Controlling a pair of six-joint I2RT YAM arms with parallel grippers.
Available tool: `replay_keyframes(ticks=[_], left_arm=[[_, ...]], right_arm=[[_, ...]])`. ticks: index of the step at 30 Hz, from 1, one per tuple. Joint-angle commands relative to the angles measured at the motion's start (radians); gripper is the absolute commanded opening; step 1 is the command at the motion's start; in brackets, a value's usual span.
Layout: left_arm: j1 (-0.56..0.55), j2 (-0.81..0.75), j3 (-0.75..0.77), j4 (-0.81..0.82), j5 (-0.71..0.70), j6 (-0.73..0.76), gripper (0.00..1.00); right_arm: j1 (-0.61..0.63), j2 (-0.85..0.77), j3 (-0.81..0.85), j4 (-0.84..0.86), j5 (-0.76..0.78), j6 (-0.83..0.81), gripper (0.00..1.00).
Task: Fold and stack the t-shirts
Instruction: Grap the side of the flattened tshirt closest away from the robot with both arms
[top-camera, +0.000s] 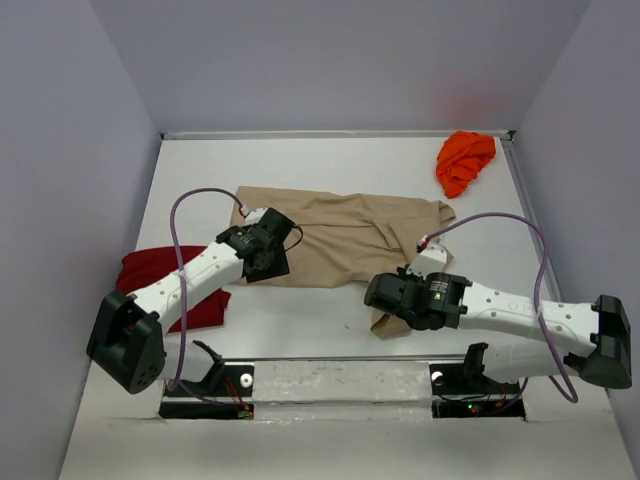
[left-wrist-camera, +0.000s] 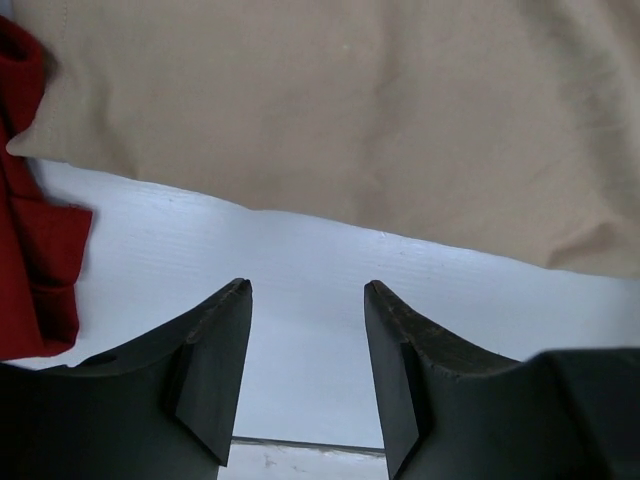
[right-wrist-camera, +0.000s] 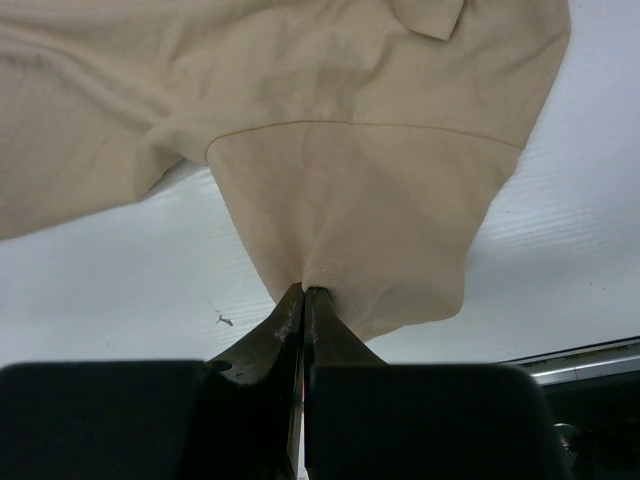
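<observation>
The tan shirt (top-camera: 340, 235) lies spread across the table (top-camera: 300, 320), long axis left to right, one of three with a red shirt (top-camera: 150, 270) at its left end and an orange shirt (top-camera: 465, 162) bunched far right; the right gripper (right-wrist-camera: 303, 295) is clamped on its near corner, and the left gripper (left-wrist-camera: 307, 290) hangs with jaws apart, empty, beside its near hem.

Even bright overhead light, soft shadows; wrist views sharp, near foreground slightly blurred.
</observation>
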Motion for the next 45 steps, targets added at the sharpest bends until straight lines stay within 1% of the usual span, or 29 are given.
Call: replay_keyframes(ticks=[1, 3, 4, 7, 11, 14, 18, 22, 26, 30, 35, 36, 37, 39, 40, 41, 42, 45], left_arm=[[0.006, -0.033, -0.009, 0.054, 0.012, -0.047, 0.57], [0.015, -0.014, -0.013, 0.082, 0.034, -0.049, 0.57], [0.024, 0.004, -0.018, 0.114, 0.072, -0.047, 0.56], [0.048, 0.039, -0.042, 0.164, 0.130, -0.053, 0.49], [0.127, 0.098, -0.064, 0.209, 0.166, -0.026, 0.45], [0.177, 0.134, -0.073, 0.227, 0.205, -0.009, 0.45], [0.194, 0.144, -0.069, 0.231, 0.201, -0.003, 0.47], [0.242, 0.177, -0.062, 0.231, 0.235, 0.020, 0.47], [0.253, 0.185, -0.046, 0.223, 0.210, 0.033, 0.48], [0.268, 0.228, -0.029, 0.211, 0.199, 0.053, 0.49], [0.266, 0.277, -0.039, 0.238, 0.228, 0.066, 0.49], [0.268, 0.288, -0.048, 0.244, 0.239, 0.070, 0.45], [0.266, 0.292, -0.053, 0.256, 0.247, 0.071, 0.36], [0.266, 0.300, -0.064, 0.269, 0.256, 0.076, 0.24], [0.266, 0.302, -0.067, 0.275, 0.259, 0.077, 0.16], [0.266, 0.303, -0.072, 0.280, 0.290, 0.080, 0.03], [0.266, 0.305, -0.073, 0.280, 0.294, 0.082, 0.00], [0.265, 0.280, -0.075, 0.280, 0.290, 0.086, 0.00]], right_arm=[[0.006, -0.047, 0.013, 0.003, 0.074, -0.006, 0.00], [0.006, -0.048, 0.011, 0.009, 0.067, -0.012, 0.00], [0.006, -0.054, 0.006, 0.009, 0.064, -0.014, 0.00], [0.006, -0.079, -0.004, 0.001, 0.060, -0.009, 0.00], [0.006, -0.134, -0.038, 0.001, 0.063, 0.000, 0.00], [0.006, -0.145, -0.043, -0.010, 0.066, 0.010, 0.00], [0.006, -0.148, -0.037, -0.011, 0.069, 0.012, 0.00], [0.006, -0.143, -0.035, -0.005, 0.075, 0.004, 0.00], [0.006, -0.137, -0.034, -0.010, 0.075, 0.011, 0.00], [0.006, -0.149, -0.038, -0.010, 0.081, 0.017, 0.00], [0.006, -0.145, -0.037, -0.007, 0.087, 0.021, 0.00], [0.006, -0.139, -0.031, -0.010, 0.089, 0.020, 0.00], [0.006, -0.136, -0.029, -0.011, 0.087, 0.017, 0.00], [0.006, -0.128, -0.024, -0.010, 0.089, 0.015, 0.00], [0.006, -0.125, -0.023, -0.010, 0.089, 0.014, 0.00], [0.006, -0.114, -0.015, -0.008, 0.089, 0.011, 0.00], [0.006, -0.109, -0.014, -0.005, 0.087, 0.012, 0.00], [0.006, -0.087, -0.015, 0.003, 0.087, 0.006, 0.00]])
